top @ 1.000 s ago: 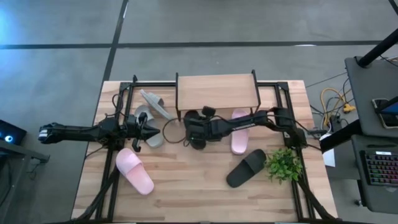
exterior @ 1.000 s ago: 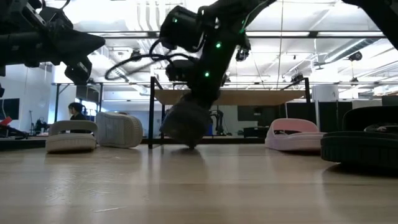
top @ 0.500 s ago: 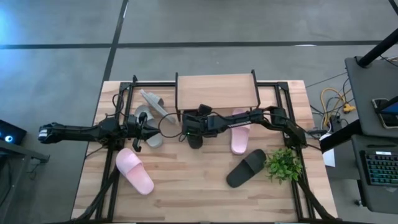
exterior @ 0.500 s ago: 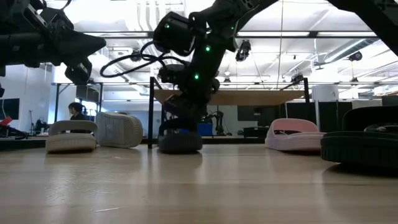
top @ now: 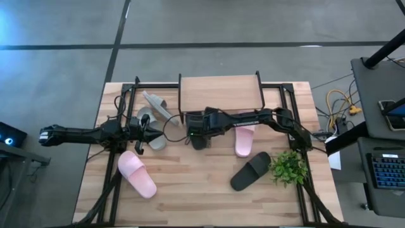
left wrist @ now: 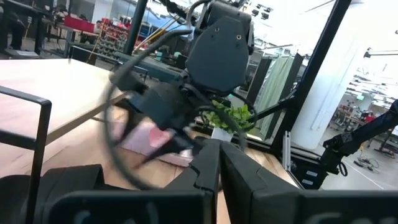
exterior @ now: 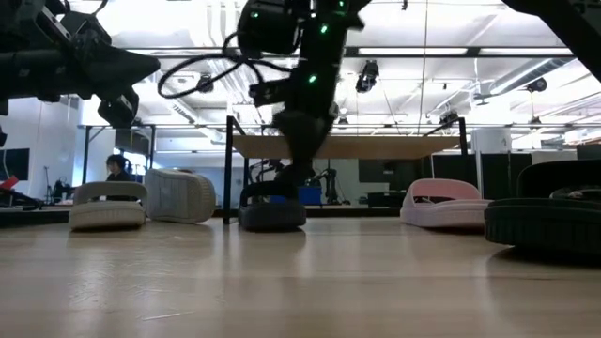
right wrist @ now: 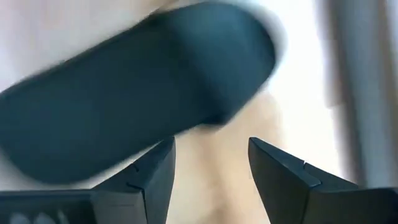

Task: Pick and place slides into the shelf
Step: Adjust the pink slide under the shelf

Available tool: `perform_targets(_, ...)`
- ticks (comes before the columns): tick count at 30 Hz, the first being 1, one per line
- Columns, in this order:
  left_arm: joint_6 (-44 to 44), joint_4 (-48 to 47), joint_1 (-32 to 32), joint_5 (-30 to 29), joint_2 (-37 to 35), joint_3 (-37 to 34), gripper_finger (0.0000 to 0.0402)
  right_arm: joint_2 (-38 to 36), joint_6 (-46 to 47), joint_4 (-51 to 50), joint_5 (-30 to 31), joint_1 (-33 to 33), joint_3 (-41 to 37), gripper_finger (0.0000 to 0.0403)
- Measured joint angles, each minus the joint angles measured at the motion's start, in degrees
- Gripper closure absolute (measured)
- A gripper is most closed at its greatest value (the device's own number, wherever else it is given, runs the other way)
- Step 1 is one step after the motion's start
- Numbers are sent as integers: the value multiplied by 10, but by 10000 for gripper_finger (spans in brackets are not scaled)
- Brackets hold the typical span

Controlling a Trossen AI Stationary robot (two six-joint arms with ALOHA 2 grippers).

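Shelf (top: 220,92): you see its wood top at the table's far edge.
Black slides: one (top: 198,140) flat at the shelf's front-left leg, one (top: 250,170) near-right.
Pink slides: one (top: 243,138) right of centre, one (top: 137,173) near-left.
Grey slides (top: 154,109): left of the shelf.

Six slides: two light grey (top: 154,105) (top: 152,136), two pale pink (top: 137,173) (top: 243,140), two black (top: 250,171) (top: 198,140) (one half-hidden). One shelf (top: 220,93), one potted plant (top: 289,167).

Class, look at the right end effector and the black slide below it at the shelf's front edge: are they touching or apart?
Apart. In the right wrist view, the open right end effector hangs above the black slide, bare table showing between its fingers, which hold nothing.
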Motion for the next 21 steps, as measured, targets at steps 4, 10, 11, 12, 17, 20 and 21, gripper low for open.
perform_targets(4, 0, 0, 0, 0, 0, 0, 402, -5, -3, -101, -179, 10, 5, 210)
perform_targets(10, 0, 0, 0, 0, 1, 0, 402, -74, 41, -117, -271, 53, -106, 233)
perform_targets(11, 0, 0, 0, 0, 1, 0, 402, -87, 61, -113, -271, 60, -129, 239)
perform_targets(12, 0, 0, 0, 0, 1, 0, 402, -103, 83, -104, -271, 66, -152, 245)
perform_targets(17, 0, -1, 0, 0, 4, 0, 402, -187, 174, -47, -271, 91, -254, 271)
perform_targets(20, 0, -1, 0, 0, 7, 0, 402, -216, 217, -20, -271, 100, -304, 285)
perform_targets(21, 0, 0, 0, 0, 8, 0, 402, -224, 228, -14, -271, 102, -319, 291)
